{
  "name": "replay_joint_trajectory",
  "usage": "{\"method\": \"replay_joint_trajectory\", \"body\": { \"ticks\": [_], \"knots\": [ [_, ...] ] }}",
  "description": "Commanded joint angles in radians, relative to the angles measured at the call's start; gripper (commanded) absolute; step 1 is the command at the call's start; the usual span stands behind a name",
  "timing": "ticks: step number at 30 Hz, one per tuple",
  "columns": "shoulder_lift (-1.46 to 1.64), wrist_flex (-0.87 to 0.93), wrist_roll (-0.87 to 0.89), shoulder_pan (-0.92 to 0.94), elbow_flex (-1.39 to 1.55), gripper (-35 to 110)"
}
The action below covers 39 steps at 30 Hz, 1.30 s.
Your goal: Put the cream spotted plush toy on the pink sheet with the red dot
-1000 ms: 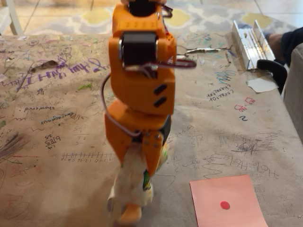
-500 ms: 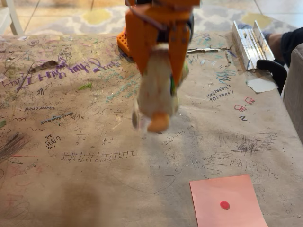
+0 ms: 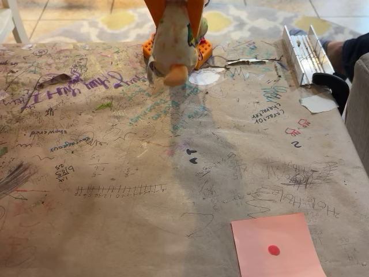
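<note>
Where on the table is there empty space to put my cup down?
The big scribbled middle of the table is bare, from the left edge across to the pink sheet. There is also room right of the middle, between the pink sheet and the white paper scrap. It is crowded at the far edge, where the gripper holds the plush toy up.

This looks like a room in a home. The table is covered with brown paper scribbled all over in pen and marker with names, tally marks and doodles, as in a family craft spot. Beyond its far edge lies a tiled floor with a grey and yellow patterned rug. A white chair leg stands far left.
</note>
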Motion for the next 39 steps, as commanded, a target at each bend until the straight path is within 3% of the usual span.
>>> {"method": "replay_joint_trajectory", "body": {
  "ticks": [1,4,8,14,17,23,31,34,37,39],
  "knots": [
    [0.051,-0.067,0.049,-0.063,-0.026,0],
    [-0.064,-0.138,0.175,-0.138,-0.207,0],
    [-0.356,-0.152,0.296,-0.190,-0.658,1],
    [-0.683,-0.181,0.299,-0.147,-0.923,19],
    [-0.710,-0.193,0.259,-0.120,-0.811,31],
    [-0.747,-0.439,0.198,-0.147,-0.453,31],
    [-0.600,-0.402,0.212,-0.135,-0.319,30],
    [-0.460,-0.422,0.215,-0.117,-0.224,22],
    [-0.218,-0.491,0.255,-0.081,-0.012,2],
    [-0.009,-0.571,0.284,-0.048,0.196,0]
  ]
}}
